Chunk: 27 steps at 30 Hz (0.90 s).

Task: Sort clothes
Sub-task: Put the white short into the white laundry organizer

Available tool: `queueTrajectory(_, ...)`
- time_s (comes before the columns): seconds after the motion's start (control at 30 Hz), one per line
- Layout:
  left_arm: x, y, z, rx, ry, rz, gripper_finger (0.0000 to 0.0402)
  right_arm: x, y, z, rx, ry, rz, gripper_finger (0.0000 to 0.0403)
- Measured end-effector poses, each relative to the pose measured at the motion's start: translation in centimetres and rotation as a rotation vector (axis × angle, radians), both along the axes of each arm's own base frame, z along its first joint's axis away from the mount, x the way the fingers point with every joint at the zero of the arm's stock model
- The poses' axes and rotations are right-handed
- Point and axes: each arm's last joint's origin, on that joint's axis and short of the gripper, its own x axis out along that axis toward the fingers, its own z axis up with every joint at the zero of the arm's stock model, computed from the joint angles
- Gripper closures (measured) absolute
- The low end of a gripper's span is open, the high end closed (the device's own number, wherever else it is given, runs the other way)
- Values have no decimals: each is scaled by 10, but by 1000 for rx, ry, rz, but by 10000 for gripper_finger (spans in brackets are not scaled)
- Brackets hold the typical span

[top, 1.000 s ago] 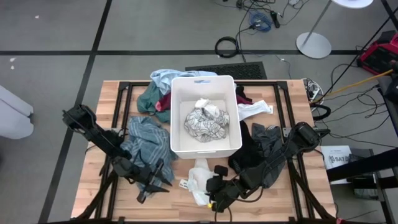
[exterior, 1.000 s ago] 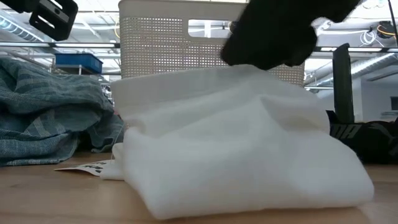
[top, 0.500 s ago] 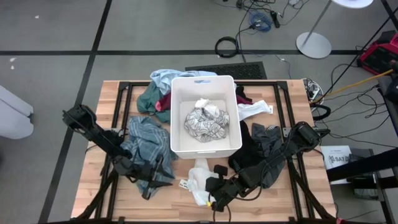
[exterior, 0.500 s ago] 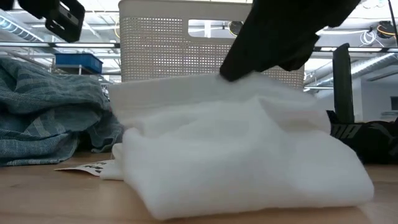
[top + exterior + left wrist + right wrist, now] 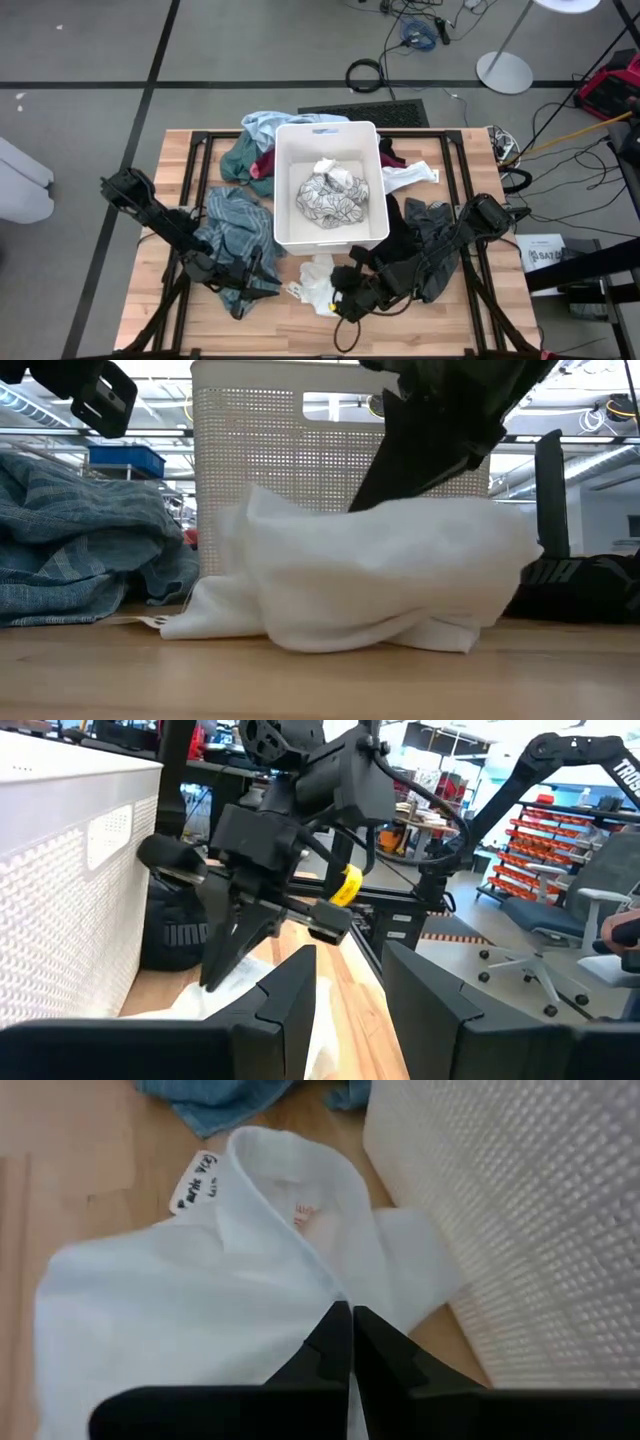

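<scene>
We start with the table (image 5: 150,300), then the white bin (image 5: 329,135) at its middle, already holding a patterned garment (image 5: 331,198), with more clothes (image 5: 235,225) heaped on both sides of it.

The right gripper (image 5: 338,298) is down at the bin's near wall, its fingers (image 5: 333,1342) pressed together on a fold of the white shirt (image 5: 190,1295). The shirt lies bunched on the wood right under and ahead of those fingers, its collar just beyond the tips.

The left gripper (image 5: 243,297) hovers well off to the shirt's side beside the teal striped cloth, its fingers (image 5: 290,995) partly apart with nothing between them.

We judge this is a step to shift the shirt. Next we would open the right gripper and let go of it, leaving it on the table.

A tag (image 5: 197,1183) at the collar bears dark writing we cannot read.
</scene>
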Motion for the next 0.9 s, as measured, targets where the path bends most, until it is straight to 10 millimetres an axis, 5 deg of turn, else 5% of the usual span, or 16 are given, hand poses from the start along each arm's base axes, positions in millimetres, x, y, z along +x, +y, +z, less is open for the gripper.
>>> queueTrajectory(0.23, 0, 0, 0, 0, 0, 0, 277, 3, -2, 0, 76, 20, 19, 362)
queueTrajectory(0.53, 0, 0, 0, -1, 0, 0, 277, 3, -2, -2, 94, 21, 0, 185)
queueTrajectory(0.7, 0, 0, 0, -1, 0, 0, 277, 7, 3, -24, 83, 46, -9, 108)
queueTrajectory(0.9, 0, 0, 0, -1, 0, 0, 277, 14, 7, -61, 77, 64, -43, 95)
